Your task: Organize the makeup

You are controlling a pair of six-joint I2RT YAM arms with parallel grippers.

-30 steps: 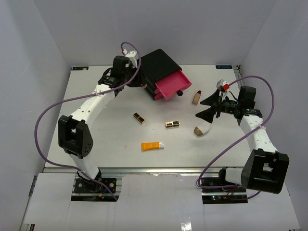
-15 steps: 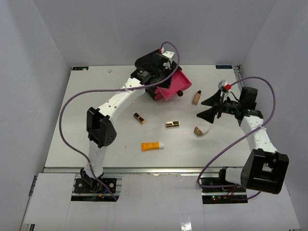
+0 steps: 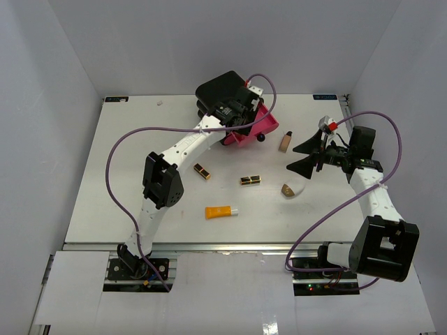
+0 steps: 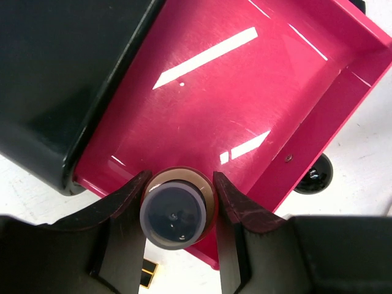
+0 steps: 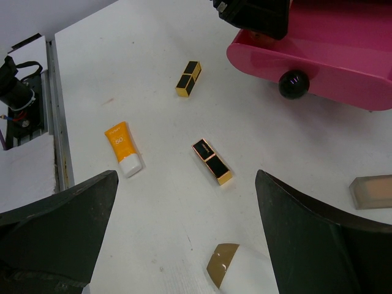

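Note:
My left gripper (image 4: 179, 179) is shut on a round tan bottle with a dark cap (image 4: 174, 214), seen end-on over the near corner of the open pink drawer (image 4: 245, 92). From above, that gripper (image 3: 241, 115) hangs over the drawer (image 3: 260, 127) of the black box (image 3: 216, 87). On the table lie two black-and-gold lipsticks (image 3: 202, 170) (image 3: 251, 180), an orange tube (image 3: 220, 211), a tan bottle (image 3: 284, 142) and a white-and-brown egg piece (image 3: 290, 189). My right gripper (image 5: 187, 176) stands open above the egg piece (image 5: 239, 269), holding nothing.
The drawer's black knob (image 5: 293, 84) points toward the egg piece. Grey walls close in the white table on three sides. The left arm's purple cable (image 3: 133, 139) loops over the left half of the table.
The left arm has swung right, from beside the box's left side to over the open pink drawer, with the bottle in its jaws. The right arm has stayed still.

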